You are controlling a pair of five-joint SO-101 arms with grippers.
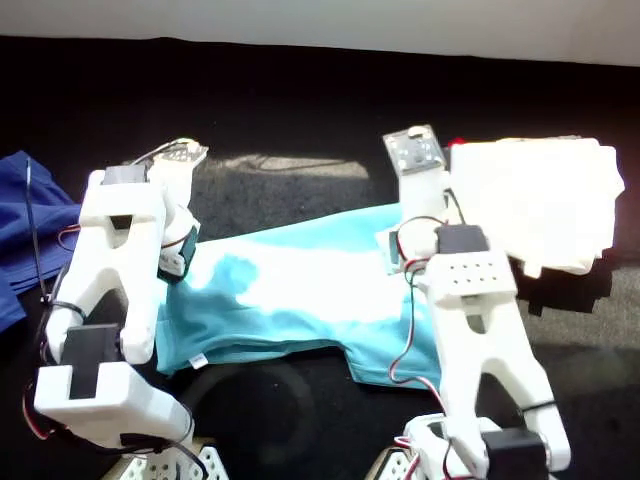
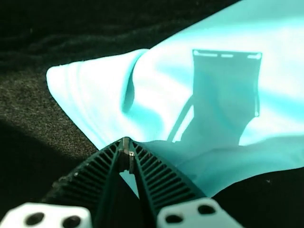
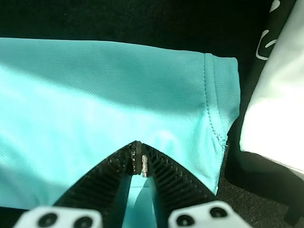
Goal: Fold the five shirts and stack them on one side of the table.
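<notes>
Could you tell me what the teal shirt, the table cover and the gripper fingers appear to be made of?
Teal shirt: thin, matte mesh knit, likely synthetic; fine pinholes and a stitched hem show.
Table cover: black, dull, felt- or carpet-like; grainy nap.
Fingers: black ribbed plastic, probably printed; fine ridges.

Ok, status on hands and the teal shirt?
Left hand shut on teal shirt. Right hand shut too, empty above it. White stack close beside.

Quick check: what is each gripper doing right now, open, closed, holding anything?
Left gripper: closed, pinching the teal shirt.
Right gripper: closed, empty, above the same teal shirt.
</notes>
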